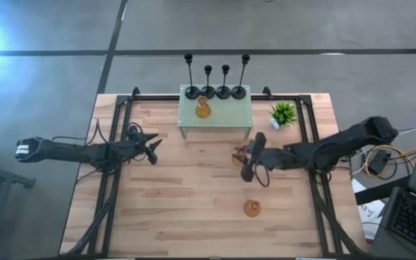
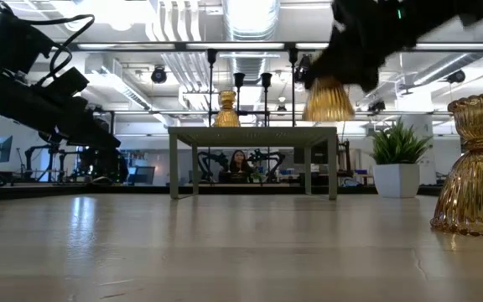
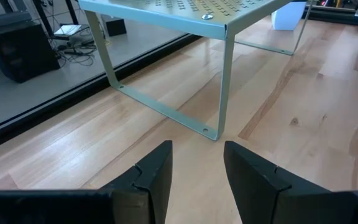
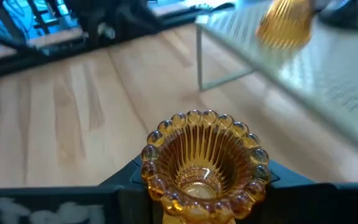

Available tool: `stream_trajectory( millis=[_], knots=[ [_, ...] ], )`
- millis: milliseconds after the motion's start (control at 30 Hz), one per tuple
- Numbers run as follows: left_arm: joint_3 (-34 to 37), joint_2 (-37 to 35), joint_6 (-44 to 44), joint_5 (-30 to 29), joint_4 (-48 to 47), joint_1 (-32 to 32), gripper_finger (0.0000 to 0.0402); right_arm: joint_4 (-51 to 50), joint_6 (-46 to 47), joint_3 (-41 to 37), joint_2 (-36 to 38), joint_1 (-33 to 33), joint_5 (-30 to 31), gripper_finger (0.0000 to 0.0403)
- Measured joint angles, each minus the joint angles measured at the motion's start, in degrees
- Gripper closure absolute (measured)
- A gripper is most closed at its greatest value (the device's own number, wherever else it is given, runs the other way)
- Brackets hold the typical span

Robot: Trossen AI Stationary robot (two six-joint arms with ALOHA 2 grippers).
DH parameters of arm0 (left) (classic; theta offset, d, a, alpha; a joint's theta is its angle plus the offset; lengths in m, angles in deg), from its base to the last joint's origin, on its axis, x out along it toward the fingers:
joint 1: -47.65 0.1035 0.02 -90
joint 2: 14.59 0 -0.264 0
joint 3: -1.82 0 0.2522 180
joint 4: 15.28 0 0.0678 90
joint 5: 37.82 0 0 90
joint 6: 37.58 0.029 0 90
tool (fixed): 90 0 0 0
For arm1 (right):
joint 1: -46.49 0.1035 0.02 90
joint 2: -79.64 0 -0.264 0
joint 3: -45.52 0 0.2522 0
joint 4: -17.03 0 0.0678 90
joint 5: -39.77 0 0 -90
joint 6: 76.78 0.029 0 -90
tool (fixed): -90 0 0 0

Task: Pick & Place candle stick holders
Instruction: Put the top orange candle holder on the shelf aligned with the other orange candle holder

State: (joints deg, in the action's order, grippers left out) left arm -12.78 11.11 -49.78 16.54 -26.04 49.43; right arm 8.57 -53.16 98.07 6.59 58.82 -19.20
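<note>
Four black candle stick holders (image 1: 215, 91) stand in a row along the far edge of a pale green perforated shelf (image 1: 226, 119). One amber glass holder (image 1: 203, 108) stands on the shelf and another (image 1: 251, 208) on the table near the front. My right gripper (image 1: 245, 156) is shut on the third amber holder (image 4: 204, 165) above the table, in front of the shelf's near right corner. My left gripper (image 3: 197, 168) is open and empty, left of the shelf, facing its near left leg (image 3: 225, 81). My right gripper pinches the amber holder between its two fingers, one on each side of its upper part just under the beaded rim (image 4: 148, 173). The fingers come from the table's right, slanting down. The holder is lifted clear, upright, its flared base (image 2: 329, 101) hanging below the gripper.
A small green potted plant (image 1: 283, 114) stands right of the shelf. Black frame rails (image 1: 114, 144) run along both sides of the table. Bare wood lies between the two grippers and toward the near edge.
</note>
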Motion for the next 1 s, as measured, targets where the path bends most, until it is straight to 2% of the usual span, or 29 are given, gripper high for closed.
stream_trajectory(
  millis=[133,233,433,533,600,800,1000],
  knots=[
    [0.0,0.0,0.0,0.0,0.2,0.0,0.0252,-14.8,2.7,10.9,3.2,-2.3,0.0,0.0286],
    [0.0,0.0,0.0,0.0,0.3,0.0,0.0252,-21.9,2.7,18.2,3.2,-5.3,0.2,0.0286],
    [0.1,0.0,0.0,0.0,0.4,0.0,0.0252,-25.9,-1.4,26.7,-1.8,-13.9,-2.3,0.0286],
    [0.1,0.0,0.0,0.0,0.4,0.0,0.0252,-23.9,-5.0,27.7,-5.3,-17.9,-3.1,0.0286],
    [0.1,0.0,0.0,0.0,0.5,0.0,0.0252,-18.9,-7.2,26.8,-7.4,-20.3,-4.9,0.0286],
    [0.1,0.0,0.0,0.0,0.5,0.0,0.0252,0.4,-11.4,19.1,-10.8,-25.2,-7.6,0.0286],
    [0.1,0.0,0.0,0.0,0.5,0.0,0.0252,8.9,-12.9,13.6,-12.3,-28.6,-7.7,0.0286]
  ],
)
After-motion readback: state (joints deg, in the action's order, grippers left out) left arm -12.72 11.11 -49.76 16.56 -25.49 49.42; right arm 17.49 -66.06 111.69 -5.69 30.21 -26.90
